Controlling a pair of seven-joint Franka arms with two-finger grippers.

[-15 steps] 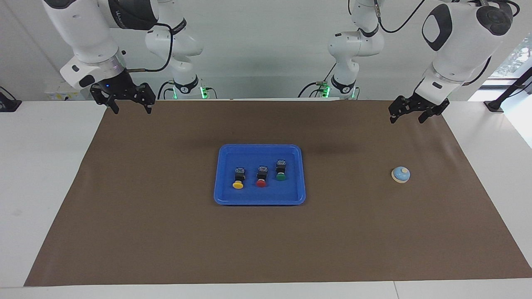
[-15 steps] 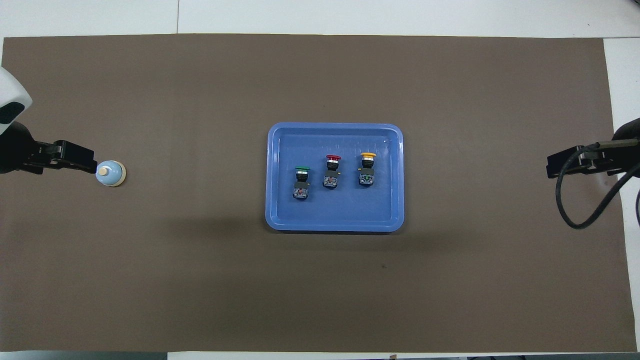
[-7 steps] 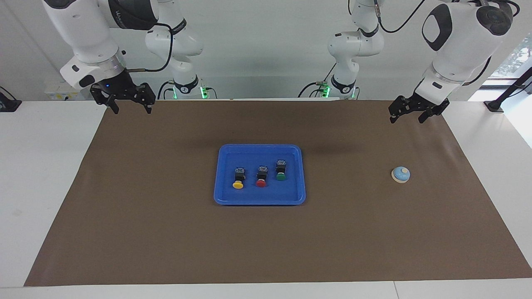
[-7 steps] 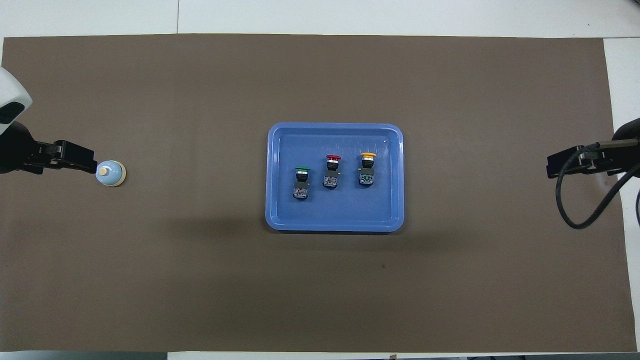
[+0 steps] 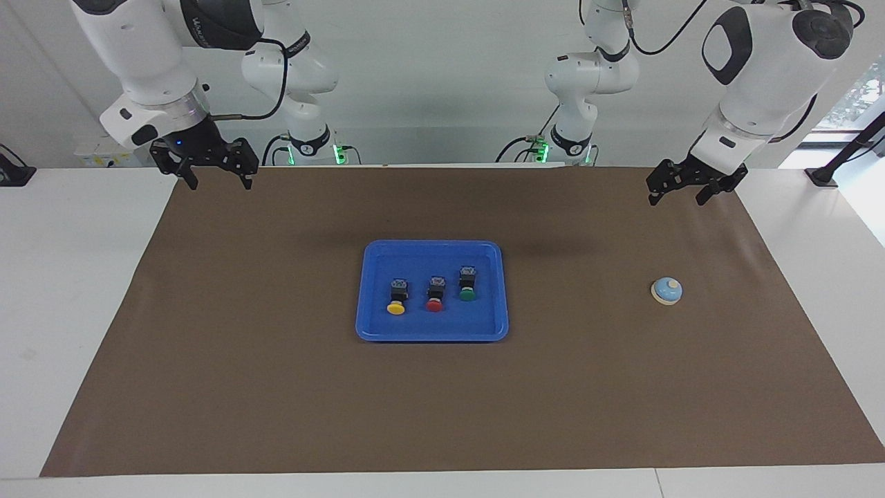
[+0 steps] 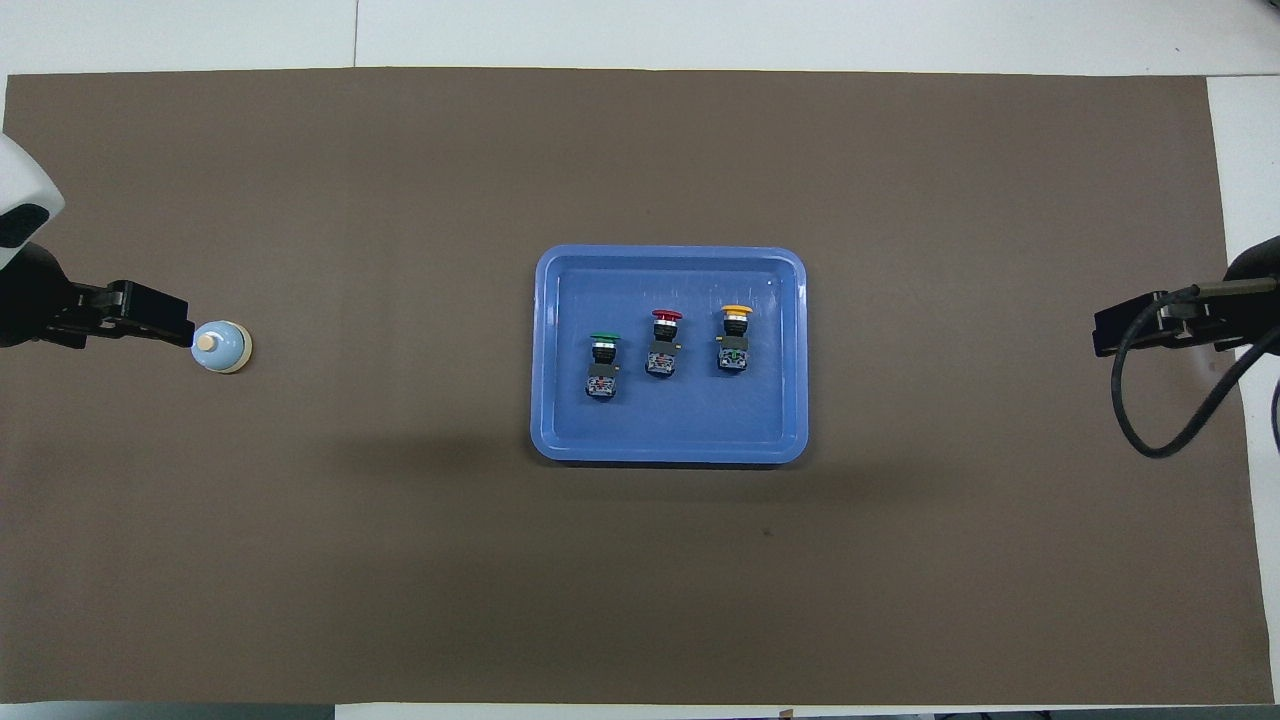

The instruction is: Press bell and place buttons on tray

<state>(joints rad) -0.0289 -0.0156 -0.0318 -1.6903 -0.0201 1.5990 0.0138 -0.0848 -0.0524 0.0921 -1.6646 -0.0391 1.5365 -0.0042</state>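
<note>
While our left gripper point(image 5: 677, 192) hangs spread and empty, the small light-blue domed desk bell point(image 5: 667, 290) sits apart from it on the brown mat point(image 5: 276, 387). Our right gripper point(image 5: 216, 178), also spread, waits well apart from the shallow bright-blue plastic tray point(image 5: 373, 325) holding three mushroom-capped push-buttons point(image 5: 434, 294).

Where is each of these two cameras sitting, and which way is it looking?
Facing view: high across the table, looking back at the robots; both lower arms show, the left gripper and right gripper open, raised over the brown mat's corners nearest the robots.
Overhead view: high above the robots' end, looking steeply down; only the two grippers show at its side edges.
Shared: the blue tray holding the yellow button, red button and green button, and the bell, seen half a turn apart.
</note>
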